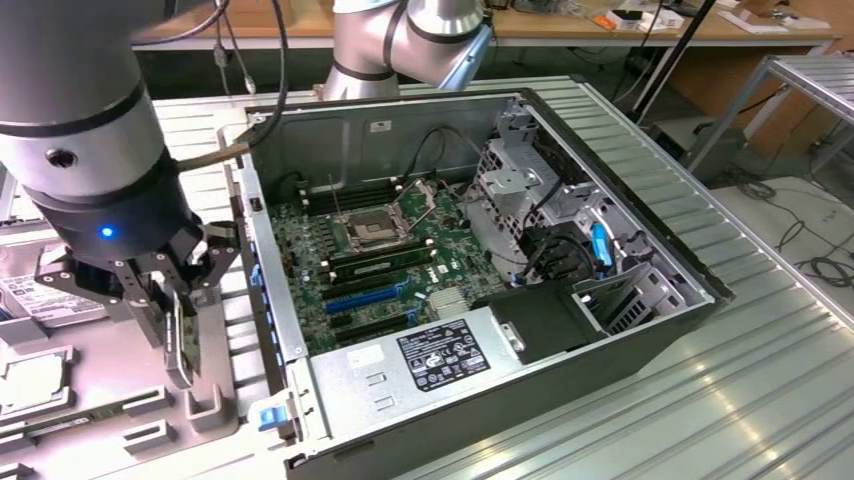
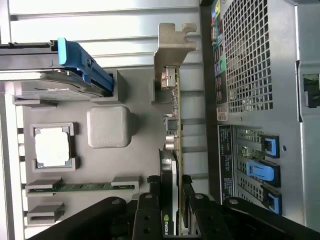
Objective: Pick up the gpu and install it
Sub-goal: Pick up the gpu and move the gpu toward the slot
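I've got the gripper [image 1: 180, 300] pinching the gpu [image 1: 182, 352] from both faces. The card stands on edge over its slot in the grey parts tray [image 1: 80, 420], just outside the open PC case [image 1: 627, 345]. Can't tell if it's lifted clear.

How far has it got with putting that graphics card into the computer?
Nothing is finished yet. In hand: the jaws grip the gpu, which stands on edge over the grey parts tray, outside the open computer case. Whether it is lifted yet I cannot tell. Left: the card is not in the case, and the blue slot on the motherboard is bare.
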`<state>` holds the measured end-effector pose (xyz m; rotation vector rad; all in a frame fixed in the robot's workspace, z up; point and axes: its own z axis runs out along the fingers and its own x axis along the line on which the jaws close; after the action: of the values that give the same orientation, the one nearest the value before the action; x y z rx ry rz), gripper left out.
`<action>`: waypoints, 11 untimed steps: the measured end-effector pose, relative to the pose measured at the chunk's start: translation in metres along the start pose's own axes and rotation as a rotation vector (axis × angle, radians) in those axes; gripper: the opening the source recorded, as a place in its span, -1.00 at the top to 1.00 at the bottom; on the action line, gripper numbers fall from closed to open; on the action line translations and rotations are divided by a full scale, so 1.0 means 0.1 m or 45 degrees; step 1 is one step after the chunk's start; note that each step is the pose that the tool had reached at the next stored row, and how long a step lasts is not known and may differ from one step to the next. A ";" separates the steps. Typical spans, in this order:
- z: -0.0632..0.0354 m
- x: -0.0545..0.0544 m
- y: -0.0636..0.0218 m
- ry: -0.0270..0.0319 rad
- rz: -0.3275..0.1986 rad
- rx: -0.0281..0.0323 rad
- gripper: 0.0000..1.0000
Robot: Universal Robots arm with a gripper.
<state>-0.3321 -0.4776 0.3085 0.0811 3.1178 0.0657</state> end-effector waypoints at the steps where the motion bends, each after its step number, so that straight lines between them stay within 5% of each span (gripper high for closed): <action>1: -0.096 0.00 0.004 0.0007 0.000 -0.0001 0.46; 11: -0.460 -0.01 0.020 0.0044 0.000 0.0000 0.46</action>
<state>-0.3321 -0.4776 0.3546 0.0813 3.1213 0.0659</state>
